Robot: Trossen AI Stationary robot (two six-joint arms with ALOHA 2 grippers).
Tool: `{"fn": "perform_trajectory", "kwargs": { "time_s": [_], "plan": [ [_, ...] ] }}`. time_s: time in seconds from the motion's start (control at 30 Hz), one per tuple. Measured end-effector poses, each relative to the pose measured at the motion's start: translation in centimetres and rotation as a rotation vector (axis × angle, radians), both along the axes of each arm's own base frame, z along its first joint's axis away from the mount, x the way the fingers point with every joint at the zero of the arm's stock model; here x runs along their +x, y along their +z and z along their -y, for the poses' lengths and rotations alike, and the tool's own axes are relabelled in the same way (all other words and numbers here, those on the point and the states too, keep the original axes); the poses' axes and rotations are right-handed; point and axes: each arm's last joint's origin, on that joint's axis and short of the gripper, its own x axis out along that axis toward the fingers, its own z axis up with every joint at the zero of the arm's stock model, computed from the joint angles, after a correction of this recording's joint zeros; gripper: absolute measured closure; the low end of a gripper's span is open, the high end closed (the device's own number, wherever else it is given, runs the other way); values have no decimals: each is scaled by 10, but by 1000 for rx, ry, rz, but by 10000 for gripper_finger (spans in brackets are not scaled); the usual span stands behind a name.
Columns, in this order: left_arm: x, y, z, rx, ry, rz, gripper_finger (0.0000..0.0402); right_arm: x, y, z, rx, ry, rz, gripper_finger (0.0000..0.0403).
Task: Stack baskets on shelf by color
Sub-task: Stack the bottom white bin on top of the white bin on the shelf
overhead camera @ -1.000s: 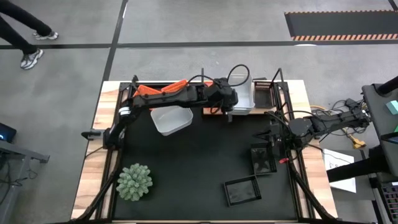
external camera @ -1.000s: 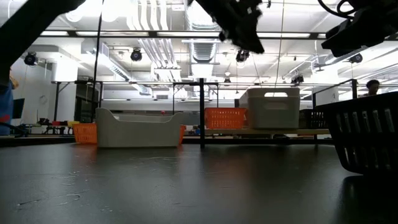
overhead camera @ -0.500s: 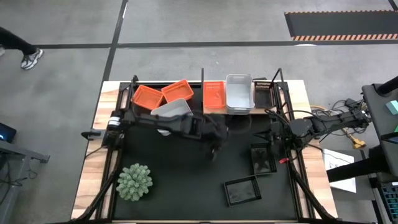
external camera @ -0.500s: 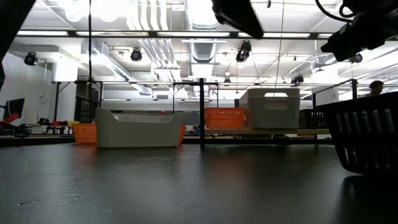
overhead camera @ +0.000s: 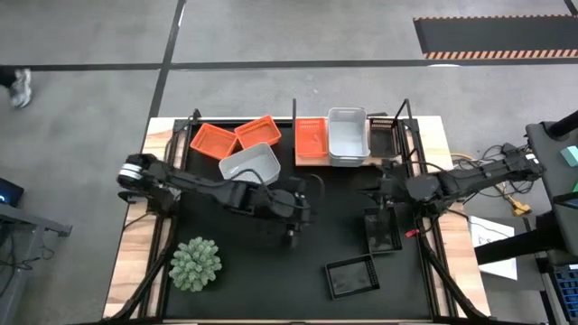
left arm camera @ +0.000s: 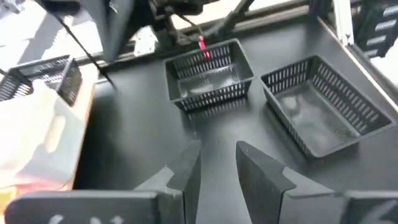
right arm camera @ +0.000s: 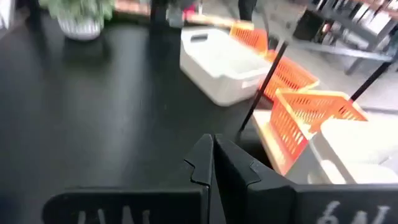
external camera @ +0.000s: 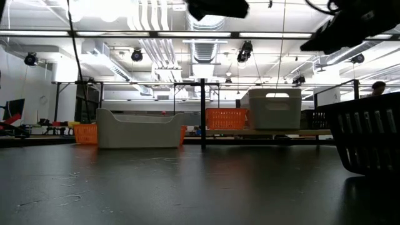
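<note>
My left gripper [overhead camera: 293, 232] hovers open over the middle of the black mat with nothing between its fingers [left arm camera: 217, 167]. It points toward two black baskets [left arm camera: 208, 74] [left arm camera: 323, 115] that stand on the mat near the right edge [overhead camera: 381, 230] [overhead camera: 350, 276]. My right gripper [overhead camera: 381, 179] is shut and empty [right arm camera: 211, 155], in the air just near of the shelf [overhead camera: 302, 162]. The shelf bears an orange basket [overhead camera: 311, 140], a white one [overhead camera: 347, 135] and a black one [overhead camera: 381, 132]. Two orange baskets [overhead camera: 214, 140] [overhead camera: 256, 129] and a white basket [overhead camera: 250, 164] stand at the far left.
A green spiky plant [overhead camera: 196, 264] stands at the near left of the mat. Thin black shelf posts [overhead camera: 294, 117] [external camera: 202, 112] rise at the far edge. Cables hang by the right arm. The nearer black basket fills the low view's right side [external camera: 369, 137].
My left gripper has drawn back from the shelf toward the near edge, over the middle of the mat, sinking a little; the white basket it hid stands on the shelf. My right gripper has shifted slightly toward the table's left.
</note>
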Motion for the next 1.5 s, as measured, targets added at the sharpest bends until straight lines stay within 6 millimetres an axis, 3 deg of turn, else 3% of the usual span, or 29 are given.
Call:
{"fn": "perform_trajectory", "kwargs": {
  "time_s": [0.23, 0.47, 0.9, 1.5],
  "plan": [
    [-30, 5, -7, -44, 0, 203, 316, 18, 7, 0, -54, -24, -85, 394],
    [-49, 5, -11, -65, 0, 302, 316, 33, 9, 14, -94, -104, -213, 394],
    [-53, 5, -12, -69, 0, 322, 316, 43, -4, 54, -137, -268, -360, 394],
    [-53, 5, -12, -68, 0, 321, 316, 58, -16, 86, -183, -356, -382, 394]
  ]
}}
